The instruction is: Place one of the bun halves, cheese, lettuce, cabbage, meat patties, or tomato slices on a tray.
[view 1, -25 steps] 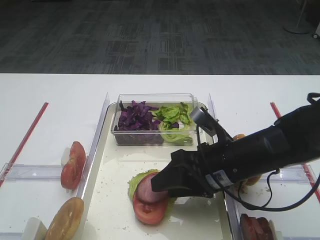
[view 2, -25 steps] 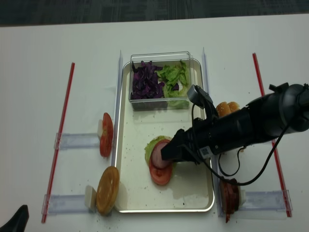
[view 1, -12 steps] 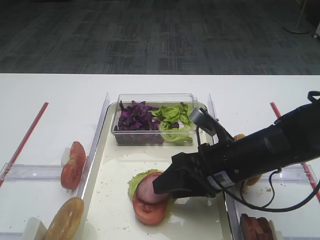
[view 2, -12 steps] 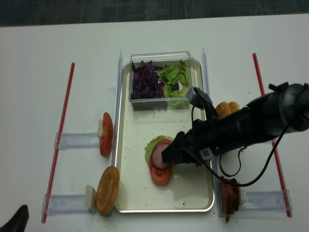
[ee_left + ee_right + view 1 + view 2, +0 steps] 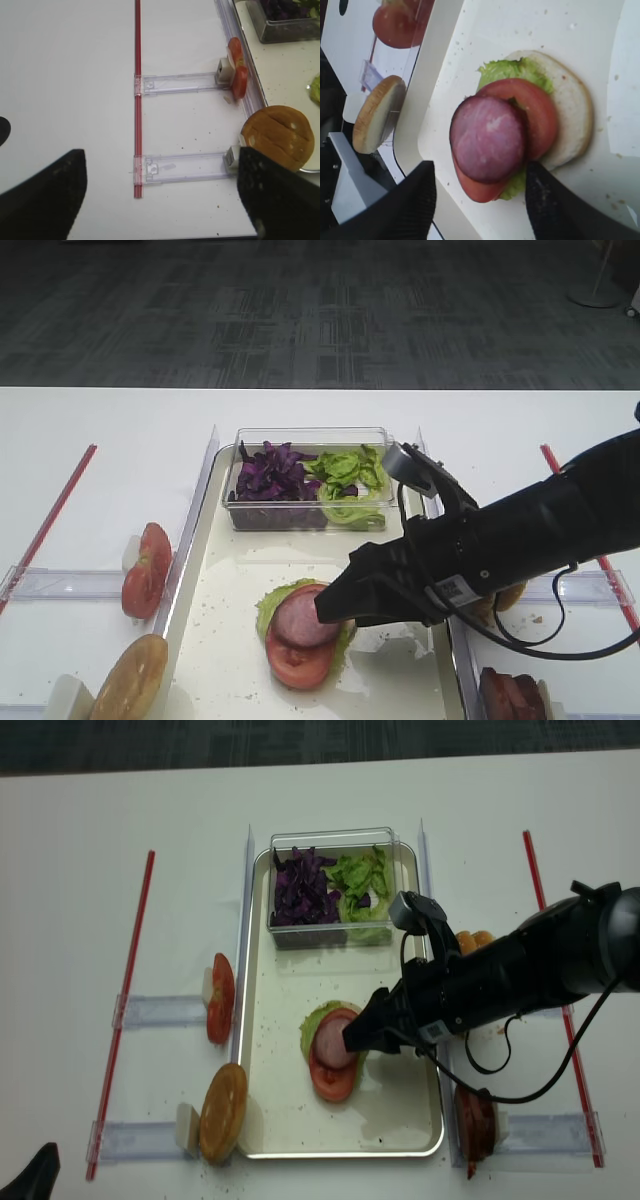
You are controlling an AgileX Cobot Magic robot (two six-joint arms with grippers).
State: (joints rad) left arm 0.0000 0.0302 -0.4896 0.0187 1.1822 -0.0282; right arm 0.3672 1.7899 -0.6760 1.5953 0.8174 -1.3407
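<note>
Right wrist view: fingers (image 5: 480,200) spread open, empty, w/ meat patty (image 5: 488,138) atop tomato slice (image 5: 536,114).

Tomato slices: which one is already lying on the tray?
The tomato slice under the meat patty, flat on the tray. The other tomato slices stand in the left holder.

Layout as you see it from the high views. The large cream-white rimmed tray (image 5: 262,1115) sits mid-table. At its far end stands the small clear plastic box (image 5: 334,835), purple shredded cabbage (image 5: 303,888) left, ruffled green lettuce (image 5: 360,880) right. Mid-tray, a round pinkish meat patty (image 5: 331,1042) lies on a red tomato slice (image 5: 332,1082). Left of the tray stand upright tomato slices (image 5: 220,997), and nearer you a golden-brown bun half (image 5: 223,1112).
</note>
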